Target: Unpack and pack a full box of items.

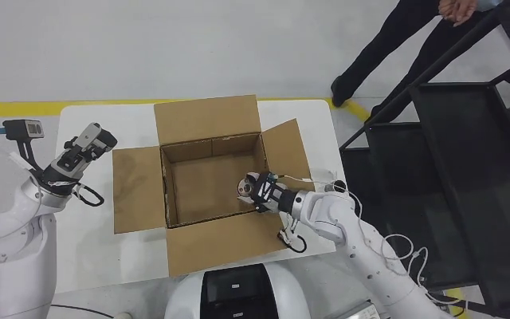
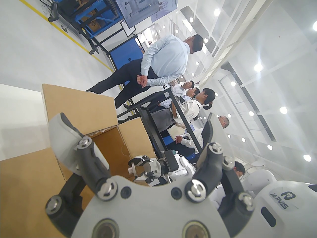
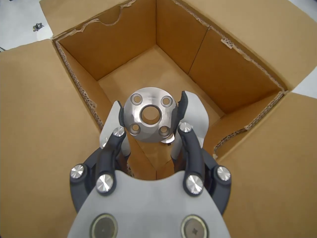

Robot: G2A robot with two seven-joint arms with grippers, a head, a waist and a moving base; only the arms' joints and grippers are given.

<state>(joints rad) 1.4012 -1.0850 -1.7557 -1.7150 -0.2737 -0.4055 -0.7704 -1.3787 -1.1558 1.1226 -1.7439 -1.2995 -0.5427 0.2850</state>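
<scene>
The right gripper [image 3: 151,108] is clamped on a round metal flange [image 3: 138,122] with 4 bolt holes, over the open cardboard box [image 3: 173,45]; the left gripper [image 2: 135,125] sits beside the box, fingers apart.

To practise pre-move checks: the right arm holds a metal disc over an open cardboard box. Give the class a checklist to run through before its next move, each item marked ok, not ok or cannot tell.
1. Right gripper shut on both sides of the metal disc: ok.
2. Disc over the opening of the box, not over a flap: ok.
3. All four flaps folded outward: ok.
4. The part of the floor that shows is bare: ok.
5. Left gripper open, off to the box's side, touching nothing: ok.
6. Gap between disc and floor: cannot tell.
</scene>
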